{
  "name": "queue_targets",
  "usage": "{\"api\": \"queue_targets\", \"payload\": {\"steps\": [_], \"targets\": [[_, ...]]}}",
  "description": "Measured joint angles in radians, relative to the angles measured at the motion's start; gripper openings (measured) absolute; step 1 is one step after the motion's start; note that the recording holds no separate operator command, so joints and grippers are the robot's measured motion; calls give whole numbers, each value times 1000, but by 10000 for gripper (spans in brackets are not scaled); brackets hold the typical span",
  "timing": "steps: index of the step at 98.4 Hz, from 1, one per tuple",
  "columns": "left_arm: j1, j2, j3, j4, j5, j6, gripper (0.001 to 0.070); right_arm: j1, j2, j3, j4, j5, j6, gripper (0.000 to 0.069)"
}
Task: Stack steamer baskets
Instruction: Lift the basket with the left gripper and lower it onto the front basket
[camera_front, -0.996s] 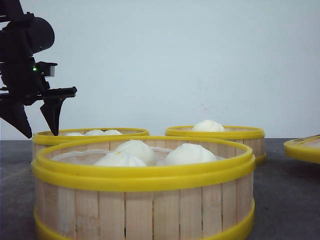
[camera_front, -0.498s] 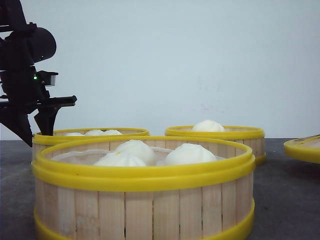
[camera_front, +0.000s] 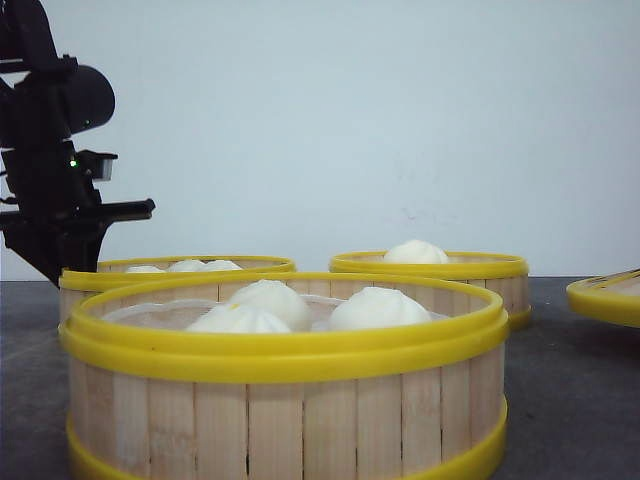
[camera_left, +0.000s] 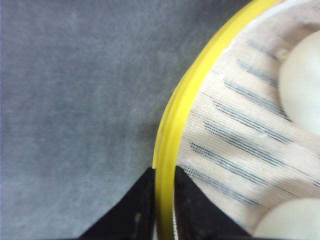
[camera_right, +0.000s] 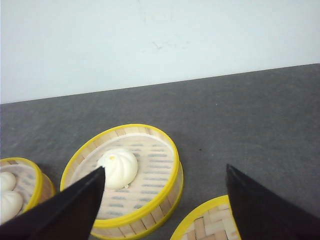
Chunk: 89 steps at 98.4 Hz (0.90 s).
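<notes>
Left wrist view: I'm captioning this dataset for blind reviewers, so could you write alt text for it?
Two black fingers of the left gripper straddle the bright yellow plastic rim of a round bamboo steamer basket, one finger outside, one inside. Inside lie a white striped cloth liner and parts of two white steamed buns; outside is grey table surface.

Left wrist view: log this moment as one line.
left end effector | shut on rear-left steamer basket rim | right end effector | open, apart from baskets | stacked: none
</notes>
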Motion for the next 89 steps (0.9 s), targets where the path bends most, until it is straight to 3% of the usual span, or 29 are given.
{"api": "queue_targets", "payload": {"steps": [38, 60, 89], "targets": [[35, -43, -8, -25, 10, -15, 24, 0, 0, 0, -9, 0, 0, 476], [117, -251, -2, -65, 164, -11, 25, 0, 0, 0, -9, 0, 0, 476], [77, -529, 3, -204, 394, -9, 25, 0, 0, 0, -9, 0, 0, 476]]}}
